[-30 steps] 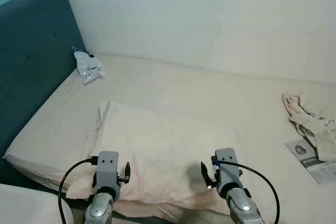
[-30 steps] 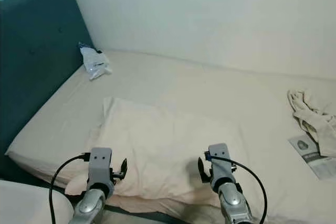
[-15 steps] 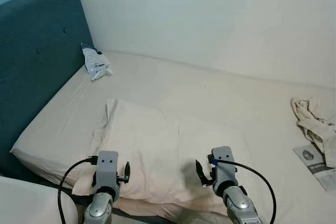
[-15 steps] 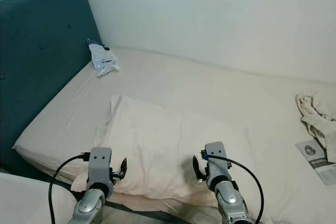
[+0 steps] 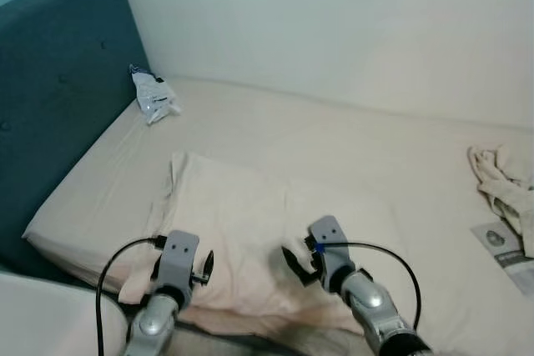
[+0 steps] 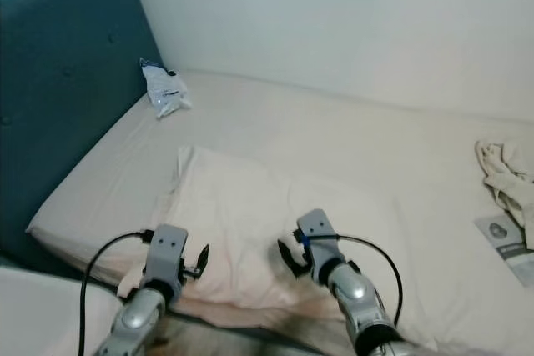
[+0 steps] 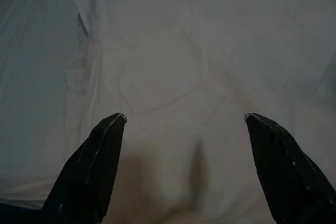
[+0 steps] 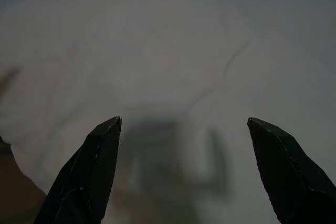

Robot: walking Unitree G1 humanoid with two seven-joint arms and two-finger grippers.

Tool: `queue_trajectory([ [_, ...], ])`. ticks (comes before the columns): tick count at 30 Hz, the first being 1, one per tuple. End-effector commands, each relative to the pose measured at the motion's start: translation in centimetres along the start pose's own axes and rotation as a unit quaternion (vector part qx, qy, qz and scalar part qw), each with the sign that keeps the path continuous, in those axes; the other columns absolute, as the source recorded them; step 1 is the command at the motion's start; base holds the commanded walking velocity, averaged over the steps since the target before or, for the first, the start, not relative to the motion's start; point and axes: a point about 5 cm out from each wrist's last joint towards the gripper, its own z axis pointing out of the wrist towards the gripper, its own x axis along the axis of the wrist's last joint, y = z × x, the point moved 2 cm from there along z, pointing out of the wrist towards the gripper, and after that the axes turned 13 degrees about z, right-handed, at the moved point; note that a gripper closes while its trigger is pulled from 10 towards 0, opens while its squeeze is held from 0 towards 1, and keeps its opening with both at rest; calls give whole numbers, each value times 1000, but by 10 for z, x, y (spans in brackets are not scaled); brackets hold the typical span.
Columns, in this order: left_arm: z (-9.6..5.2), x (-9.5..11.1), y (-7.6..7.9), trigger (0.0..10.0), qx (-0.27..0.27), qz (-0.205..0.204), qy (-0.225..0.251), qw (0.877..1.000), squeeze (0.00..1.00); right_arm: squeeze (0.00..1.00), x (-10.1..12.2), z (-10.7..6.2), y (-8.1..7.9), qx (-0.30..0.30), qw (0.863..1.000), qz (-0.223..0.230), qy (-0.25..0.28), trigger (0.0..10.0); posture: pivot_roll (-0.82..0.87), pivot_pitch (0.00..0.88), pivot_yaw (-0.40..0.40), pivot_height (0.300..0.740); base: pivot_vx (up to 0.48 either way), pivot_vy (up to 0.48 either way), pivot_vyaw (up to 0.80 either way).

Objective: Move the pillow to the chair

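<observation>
Left hand (image 7: 184, 121): fingers spread wide apart, nothing between them. I see it low over the near left part of the pillow (image 5: 250, 239), aimed along the pillow's top. Whether the tips touch the fabric I cannot tell.

Right hand (image 8: 184, 124): fingers also spread wide, holding nothing. It sits over the near middle of the pillow, angled toward the left, and casts a shadow on the fabric just ahead of it. Contact cannot be confirmed.

The pillow is cream, lying flat on the bed (image 5: 350, 147) close to the near edge, its long side running across my view. Both hands are over its near half, left hand (image 5: 200, 268) at the left corner region, right hand (image 5: 294, 263) near centre.

Further out: teal padded headboard (image 5: 58, 97) at left, with a crumpled plastic packet (image 5: 154, 97) at the far corner beside it. At the right edge of the bed, a bunched pale cloth (image 5: 505, 181) with a printed leaflet (image 5: 509, 248) just nearer to me. White wall (image 5: 334, 22) behind.
</observation>
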Motion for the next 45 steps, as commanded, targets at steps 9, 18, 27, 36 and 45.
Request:
queue_trajectory([
  [9, -2, 16, -33, 10000, -11, 35, 46, 998, 0, 0, 13, -3, 36, -35, 994, -94, -45, 10000, 82, 327, 41, 740, 0, 0, 0],
  [18, -9, 18, -44, 10000, 4, 26, 45, 999, 0, 0, 8, -6, 45, -38, 995, -64, -71, 10000, 115, 369, 56, 740, 0, 0, 0],
  [27, -18, 32, -35, 10000, -30, 29, 64, 997, 0, 0, 5, -6, 51, -57, 994, -14, -93, 10000, 170, 399, 80, 740, 0, 0, 0],
  [36, -21, 39, -33, 10000, -43, 34, 65, 996, 0, 0, -9, -11, 53, -67, 987, -33, -139, 10000, 196, 415, 100, 740, 0, 0, 0],
  [45, -21, 45, -27, 10000, -54, 32, 61, 996, 0, 0, -14, -10, 47, -62, 987, -29, -143, 0, 197, 410, 104, 740, 0, 0, 0],
])
